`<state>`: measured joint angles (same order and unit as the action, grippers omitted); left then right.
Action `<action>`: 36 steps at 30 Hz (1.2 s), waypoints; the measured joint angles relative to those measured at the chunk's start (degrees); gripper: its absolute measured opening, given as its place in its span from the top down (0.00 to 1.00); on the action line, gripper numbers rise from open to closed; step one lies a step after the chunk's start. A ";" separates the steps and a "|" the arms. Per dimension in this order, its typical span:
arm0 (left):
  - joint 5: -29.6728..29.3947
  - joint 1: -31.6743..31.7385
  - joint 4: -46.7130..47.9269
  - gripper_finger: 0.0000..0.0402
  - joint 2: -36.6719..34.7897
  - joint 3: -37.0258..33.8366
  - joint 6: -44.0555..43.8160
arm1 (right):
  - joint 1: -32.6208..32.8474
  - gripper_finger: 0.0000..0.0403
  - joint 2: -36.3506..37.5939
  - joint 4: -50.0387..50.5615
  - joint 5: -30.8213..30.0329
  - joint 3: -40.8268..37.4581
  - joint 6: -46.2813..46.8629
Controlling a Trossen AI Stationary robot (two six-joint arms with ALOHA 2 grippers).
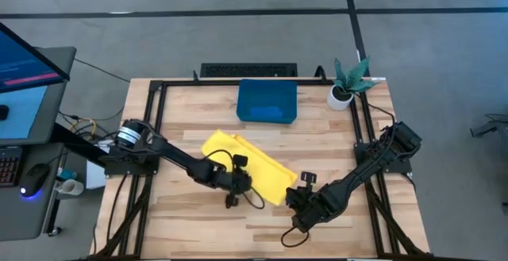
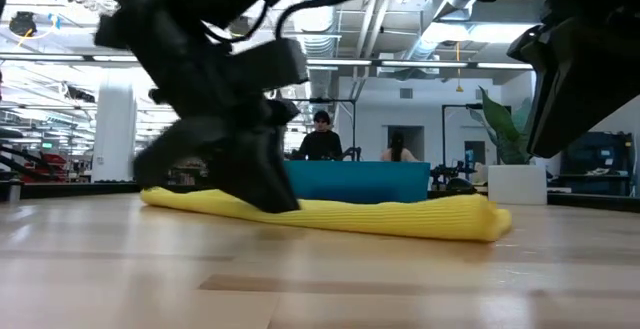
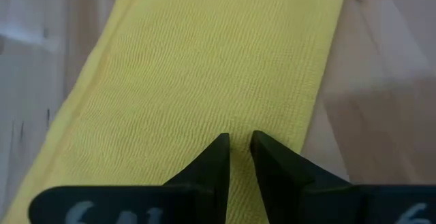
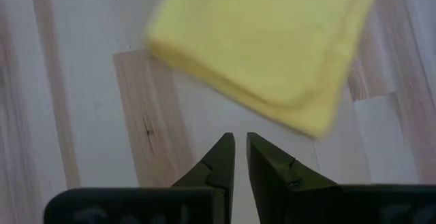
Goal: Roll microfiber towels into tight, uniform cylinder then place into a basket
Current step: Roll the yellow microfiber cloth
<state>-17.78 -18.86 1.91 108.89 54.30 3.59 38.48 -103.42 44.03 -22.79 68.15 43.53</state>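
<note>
The yellow towel [image 1: 246, 164] lies on the table as a long, narrow, layered strip running from far left to near right; it also shows in the low view [image 2: 400, 216]. My left gripper [image 1: 240, 184] is shut and sits on the strip near its middle [image 3: 238, 139]. My right gripper [image 4: 240, 142] is shut over bare wood just off the strip's near right end [image 4: 300, 108], touching nothing. The teal basket [image 1: 243, 102] stands at the far middle of the table. I cannot make out the blue towel. My left gripper's shut fingertips [image 3: 219, 149] rest on the top layer of the yellow strip [image 3: 235, 115], near its near long edge. The fingers slant down from the table's left. The strip lies flat on the table under them [image 2: 270, 201].
A small white pot with a green plant [image 1: 345, 86] stands at the far right corner. A black frame [image 1: 159, 94] runs round the table's edges. Bare wood lies in front of the strip. People show in the room beyond the table.
</note>
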 joint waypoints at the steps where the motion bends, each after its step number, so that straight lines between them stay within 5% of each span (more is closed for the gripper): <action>1: 0.02 -0.41 2.22 0.85 -0.69 0.00 0.79 | 0.00 0.84 0.00 -0.03 0.00 -0.01 0.01; 10: -4.84 -5.20 19.88 0.85 -7.41 -0.51 8.29 | -0.27 0.84 0.00 -1.08 -4.41 -0.01 0.01; 18: -6.48 -8.53 32.96 0.85 -16.77 -0.44 -1.25 | -2.48 0.84 0.00 -7.07 -4.48 -0.01 -4.56; 27: -3.33 -11.54 16.95 0.85 -15.65 -0.31 -3.65 | -3.85 0.80 0.00 -14.68 -4.26 -0.03 -17.16; 36: -3.53 -11.30 8.17 0.80 -12.00 -0.27 0.05 | -4.20 0.58 -0.16 -17.62 -0.93 -0.03 -32.00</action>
<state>-21.31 -30.15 10.09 96.89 54.03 3.64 34.28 -103.58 26.42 -23.72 68.12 11.53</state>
